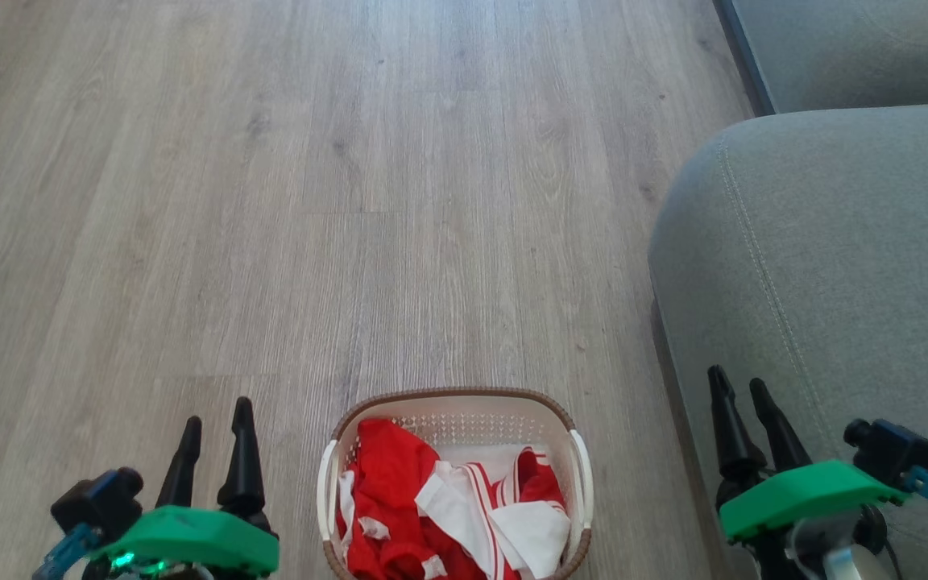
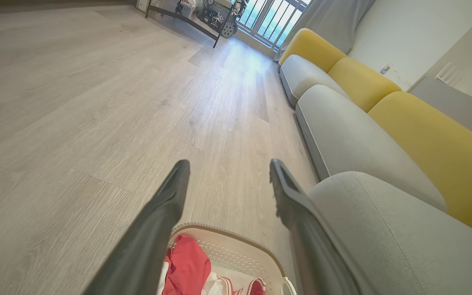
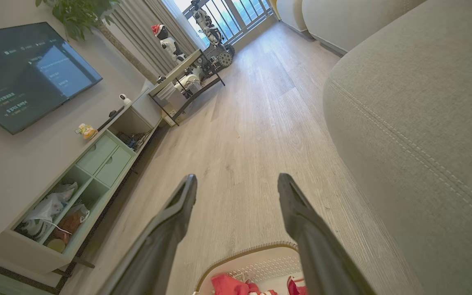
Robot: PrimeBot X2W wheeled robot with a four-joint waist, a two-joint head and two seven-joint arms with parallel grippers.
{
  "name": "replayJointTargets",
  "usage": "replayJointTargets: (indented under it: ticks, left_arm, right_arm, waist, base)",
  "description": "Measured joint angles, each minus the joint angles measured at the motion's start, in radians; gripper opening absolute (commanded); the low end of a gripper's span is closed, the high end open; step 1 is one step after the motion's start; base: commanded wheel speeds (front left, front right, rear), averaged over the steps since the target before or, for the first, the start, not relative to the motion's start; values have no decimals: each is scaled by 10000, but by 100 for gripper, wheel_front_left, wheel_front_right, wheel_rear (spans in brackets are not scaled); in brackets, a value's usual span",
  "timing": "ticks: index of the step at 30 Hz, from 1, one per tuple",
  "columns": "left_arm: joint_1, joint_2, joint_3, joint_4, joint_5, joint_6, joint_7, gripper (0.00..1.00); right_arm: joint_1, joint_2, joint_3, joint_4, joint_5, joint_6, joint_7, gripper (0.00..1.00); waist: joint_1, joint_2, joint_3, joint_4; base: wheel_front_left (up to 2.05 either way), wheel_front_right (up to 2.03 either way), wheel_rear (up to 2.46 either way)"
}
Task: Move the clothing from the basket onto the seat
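The cream basket (image 1: 454,403) with a brown rim stands on the wood floor at the bottom centre of the head view. Red and white clothing (image 1: 440,507) lies crumpled inside it. The grey-green seat (image 1: 834,266) rises to its right. My left gripper (image 1: 217,411) hangs open at the lower left, apart from the basket. My right gripper (image 1: 742,385) is open at the lower right, in front of the seat's side. In the left wrist view the left gripper (image 2: 228,164) is above the basket (image 2: 236,254) and clothing (image 2: 187,266). The right gripper (image 3: 236,179) is to the right of the basket (image 3: 256,262).
Wood floor (image 1: 311,201) stretches ahead and to the left. A second grey cushion (image 1: 859,48) sits further back. Yellow back cushions (image 2: 432,135) line the sofa. A pale green TV cabinet (image 3: 76,184), a wall screen (image 3: 27,69) and a low table with small robots (image 3: 187,69) stand along the far wall.
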State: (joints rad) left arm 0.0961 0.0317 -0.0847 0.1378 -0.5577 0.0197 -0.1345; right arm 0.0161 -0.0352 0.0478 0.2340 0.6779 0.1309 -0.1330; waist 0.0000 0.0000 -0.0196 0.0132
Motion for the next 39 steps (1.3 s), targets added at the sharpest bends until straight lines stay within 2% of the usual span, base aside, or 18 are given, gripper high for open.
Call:
replayJointTargets:
  ticks: [23, 39]
  left_arm:
    - [177, 40, -313, -173, 2660, 336, -623, 100]
    - [519, 111, -407, -259, 4136, 516, -1066, 100]
  right_arm:
    - [0, -10, 571, -88, -2573, 0, -660, 100]
    - [1, -17, 917, -324, -4224, 0, -1095, 100]
  waist:
    - [0, 0, -49, 48]
    - [0, 0, -73, 69]
  base:
    - [0, 0, 0]
    - [0, 0, 0]
